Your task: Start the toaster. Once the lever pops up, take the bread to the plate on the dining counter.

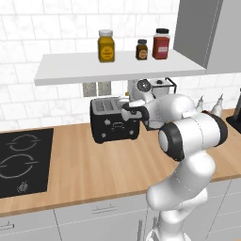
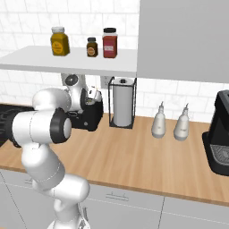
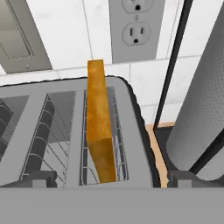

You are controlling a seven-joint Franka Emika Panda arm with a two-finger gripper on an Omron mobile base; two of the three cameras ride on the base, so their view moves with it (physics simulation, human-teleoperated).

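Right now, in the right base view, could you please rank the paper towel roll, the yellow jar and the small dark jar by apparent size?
1. paper towel roll
2. yellow jar
3. small dark jar

The long light-wood worktop [image 1: 94, 164] carries the small black boxy toaster [image 1: 114, 121] directly below the gripper [image 1: 128, 111], a black-framed paper-towel roll [image 2: 122, 107] just to its right, then two pale bottles [image 2: 170, 121] and a black coffee machine [image 2: 219, 138] farther right.

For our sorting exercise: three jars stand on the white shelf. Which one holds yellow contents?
The squat glass jar with the pale lid, leftmost of the three. Its contents are mustard-yellow; the small middle jar is dark brown, and the tall right jar is red.
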